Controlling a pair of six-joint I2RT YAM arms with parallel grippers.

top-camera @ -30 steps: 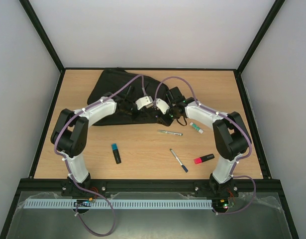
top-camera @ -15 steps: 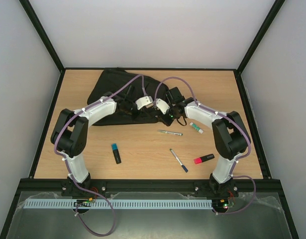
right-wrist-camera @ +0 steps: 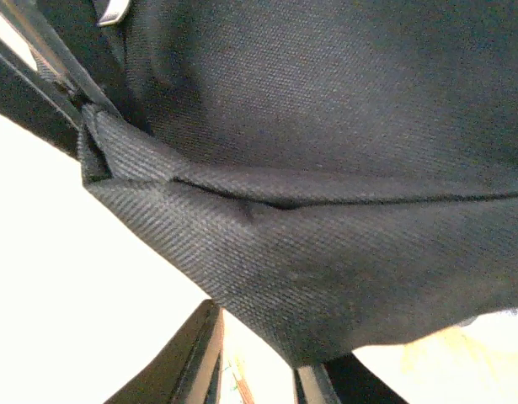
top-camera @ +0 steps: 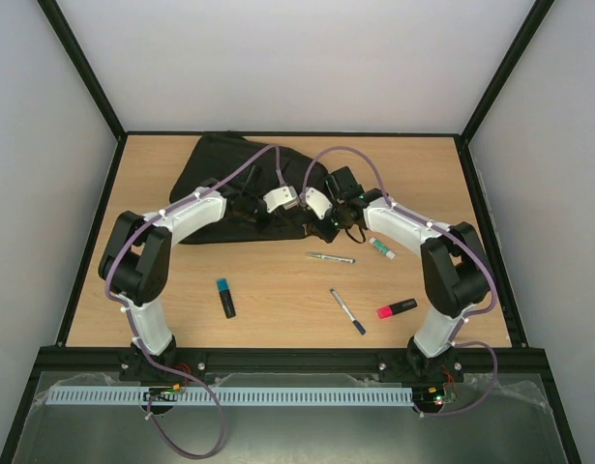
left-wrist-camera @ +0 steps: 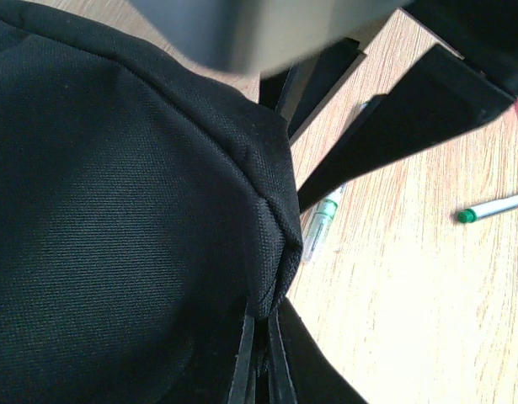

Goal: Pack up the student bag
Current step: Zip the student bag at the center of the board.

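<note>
A large black soft fabric backpack (top-camera: pixel 220 169) lies across the far middle of the wooden tabletop (top-camera: pixel 278 290), its long axis running left to right. The left tool (top-camera: pixel 295 207) and right tool (top-camera: pixel 321 220) meet at its near right corner, equally close. I cannot tell whether either one grips the fabric.

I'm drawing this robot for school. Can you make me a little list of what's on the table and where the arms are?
bag: the student bag, black, lying at the far side of the table
left end effector: at the bag's corner, grip unclear
right end effector: against the bag's fabric, grip unclear
loose things: blue highlighter, pink highlighter, green-capped pen, blue-tipped pen, green-and-white tube
outside the bag: all five
</note>
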